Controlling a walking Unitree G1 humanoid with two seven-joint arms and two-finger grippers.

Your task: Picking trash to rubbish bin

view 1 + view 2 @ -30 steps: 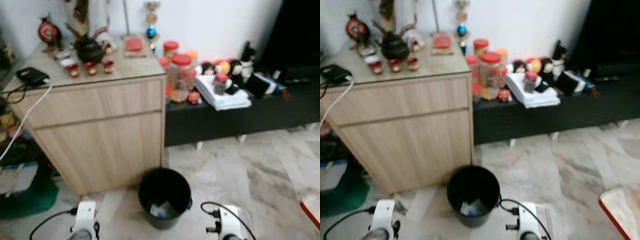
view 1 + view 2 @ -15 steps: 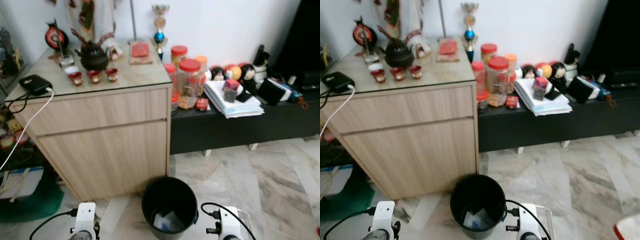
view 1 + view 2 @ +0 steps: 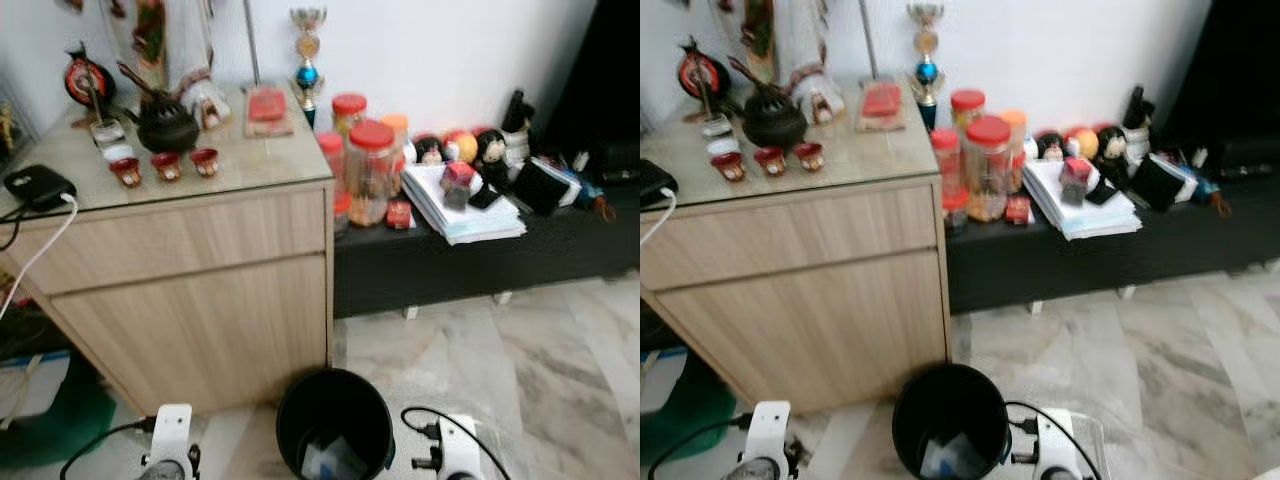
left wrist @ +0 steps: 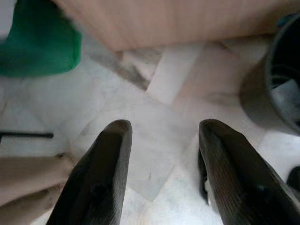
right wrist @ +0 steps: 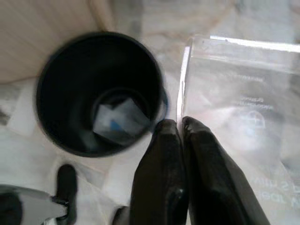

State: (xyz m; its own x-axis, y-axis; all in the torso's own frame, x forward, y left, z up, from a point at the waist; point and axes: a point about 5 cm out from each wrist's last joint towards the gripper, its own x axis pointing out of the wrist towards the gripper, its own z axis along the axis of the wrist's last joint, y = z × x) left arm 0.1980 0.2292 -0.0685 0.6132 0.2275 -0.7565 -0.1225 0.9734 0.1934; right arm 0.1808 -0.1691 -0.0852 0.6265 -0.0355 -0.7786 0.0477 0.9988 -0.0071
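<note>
Clear plastic package [image 5: 234,122] pinched at its edge by right end effector [image 5: 180,124], now nearer black bin [image 3: 948,420] than before, nearly ready for dropping; left end effector [image 4: 164,129] spread, empty.

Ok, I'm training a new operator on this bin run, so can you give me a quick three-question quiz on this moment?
1. True or false: the black bin has something lying in it.
2. The right gripper is: A) open over the bin; B) shut on clear plastic packaging; C) shut on a red-lidded jar.
3. Fill in: the left gripper hangs over the marble floor with its fingers ____.

Key: 1 true; 2 B; 3 open.
</note>
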